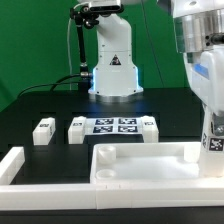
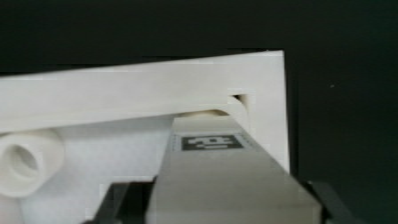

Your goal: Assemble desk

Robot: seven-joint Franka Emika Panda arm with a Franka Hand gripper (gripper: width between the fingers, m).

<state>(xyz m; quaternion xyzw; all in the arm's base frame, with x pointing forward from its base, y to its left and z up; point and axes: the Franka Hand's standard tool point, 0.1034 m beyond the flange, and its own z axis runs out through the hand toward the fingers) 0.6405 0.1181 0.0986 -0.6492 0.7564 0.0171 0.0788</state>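
Note:
The desk's white rimmed tabletop point(image 1: 140, 160) lies at the front of the black table. My gripper point(image 1: 212, 132) hangs over its corner at the exterior view's right, shut on a white leg block point(image 1: 213, 145) with a black-and-white tag. In the wrist view the leg point(image 2: 222, 170) runs out from between the dark fingers point(image 2: 128, 205), and its tagged end meets the tabletop's corner point(image 2: 249, 85) at the rim. A round socket point(image 2: 22, 165) shows in the tabletop panel. Two loose leg blocks point(image 1: 42, 130) point(image 1: 77, 129) rest at the exterior view's left.
The marker board point(image 1: 112, 125) lies mid-table, with another small white block point(image 1: 149, 125) at its end. The arm's base point(image 1: 112, 70) stands behind it. A white border rail point(image 1: 12, 165) sits at the front on the exterior view's left.

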